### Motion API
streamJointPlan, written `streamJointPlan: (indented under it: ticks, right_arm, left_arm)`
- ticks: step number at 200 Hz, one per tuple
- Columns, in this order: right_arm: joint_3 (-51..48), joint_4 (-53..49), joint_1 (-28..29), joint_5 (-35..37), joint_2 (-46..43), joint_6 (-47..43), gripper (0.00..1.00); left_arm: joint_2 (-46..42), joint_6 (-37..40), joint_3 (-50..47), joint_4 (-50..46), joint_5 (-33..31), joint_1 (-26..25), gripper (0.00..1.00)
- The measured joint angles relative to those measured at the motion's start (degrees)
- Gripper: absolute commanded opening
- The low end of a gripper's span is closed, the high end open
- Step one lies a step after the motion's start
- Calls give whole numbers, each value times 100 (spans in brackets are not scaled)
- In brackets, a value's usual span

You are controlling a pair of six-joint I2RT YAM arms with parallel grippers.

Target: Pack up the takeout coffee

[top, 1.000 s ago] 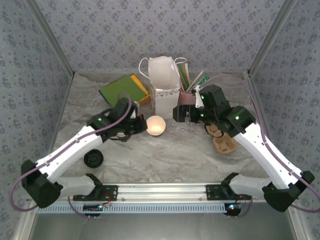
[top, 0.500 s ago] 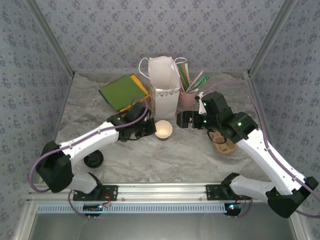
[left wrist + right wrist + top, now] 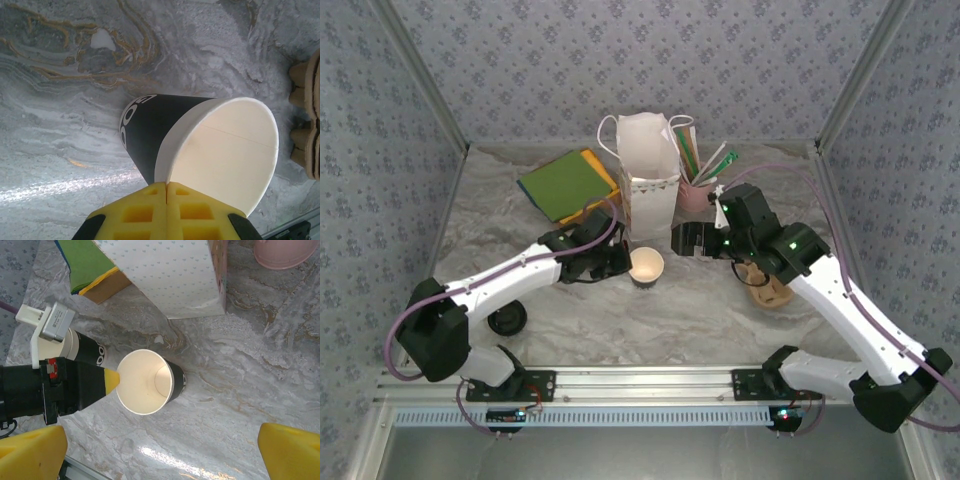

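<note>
Marble table (image 3: 620,325).
- Upper centre: white paper bag (image 3: 647,160); green pad (image 3: 563,184) at its left, pink pot of straws (image 3: 694,192) at its right.
- Centre: lidless paper cup (image 3: 646,266), left gripper (image 3: 623,264) touching it; right gripper (image 3: 680,240) near.
- Lower left: black lid (image 3: 507,319).
- Right: cardboard cup tray (image 3: 772,290).

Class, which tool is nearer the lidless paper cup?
Left. The left tool grips the lidless paper cup by its rim; the right tool hangs open, apart, on its other side.

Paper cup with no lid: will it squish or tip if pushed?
The paper cup looks empty, so it is probably light and easy to tip; it is upright now. Its thin open rim likely squishes where the left tool pinches it.
</note>
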Motion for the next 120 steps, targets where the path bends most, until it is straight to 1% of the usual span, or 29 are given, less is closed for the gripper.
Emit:
streamJointPlan:
  ticks: [30,43,52,69,87,97,103,108,120]
  right_arm:
    - [0,66,22,-2,96,0,100]
    - [0,76,37,-2,122,0,100]
    - [0,85,46,-4,131,0,100]
    - [0,103,68,-7,149,0,100]
    - [2,136,120,-9,205,-2,100]
    - [2,153,164,-2,251,-2,100]
    - [7,157,199,0,282,-2,100]
    - [13,157,234,2,315,-2,100]
    - [33,175,330,2,398,-4,100]
  left_arm:
    - [0,-2,-20,-74,0,0,9]
    - [0,-9,-20,-76,2,0,10]
    - [0,-17,-20,-79,2,0,13]
    - [0,-24,-20,-103,-4,0,28]
    - [-2,52,-11,-201,-13,7,42]
    - [-9,57,0,-275,-35,28,45]
    - [-17,85,22,-363,-50,42,49]
    - [-35,114,59,-450,-74,55,55]
    - [-107,157,162,-640,-149,98,56]
